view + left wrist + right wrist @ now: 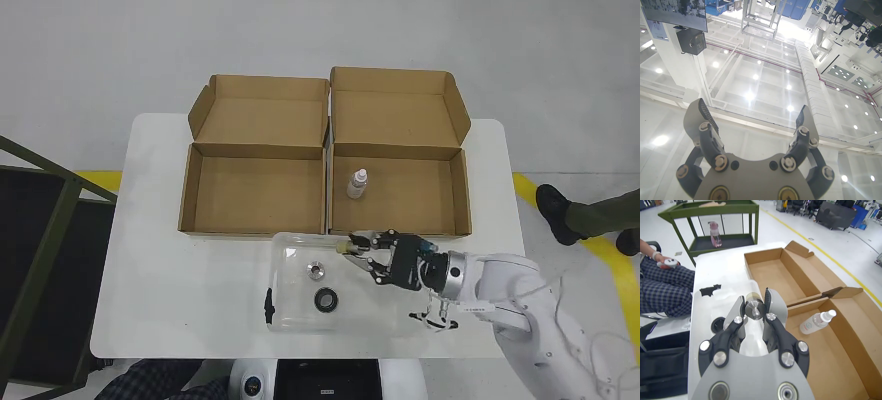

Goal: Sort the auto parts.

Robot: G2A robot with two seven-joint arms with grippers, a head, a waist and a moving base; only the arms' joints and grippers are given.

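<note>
- Top view: right gripper (355, 250) clamped on a short cylindrical part (346, 243) high above the far edge of the clear tray (296, 316). Just beyond, across a low cardboard wall, the bottle box (440, 195) with a small spray bottle (357, 183) standing inside. Empty box (255, 195) beyond and to the left, touching its neighbour. Lying in the tray, well apart from the gripper: a small metal piece (316, 269) and a black ring (326, 298).
- Left wrist view: left gripper (752, 111) pointed up at the ceiling, jaws wide apart, nothing between them. Judged to be out of the work for now.
- Right wrist view: fingers (773, 302) pressed on either side of the part. Long axis along the gripper's own line, threaded metal end toward the wrist, pale end pointing away. Bottle box close beside the gripper, empty box farther on.
- Judgement: right arm plainly the nearer one. Next move probably a short carry over the cardboard wall. Impossible to tell from here which box suits this part.
</note>
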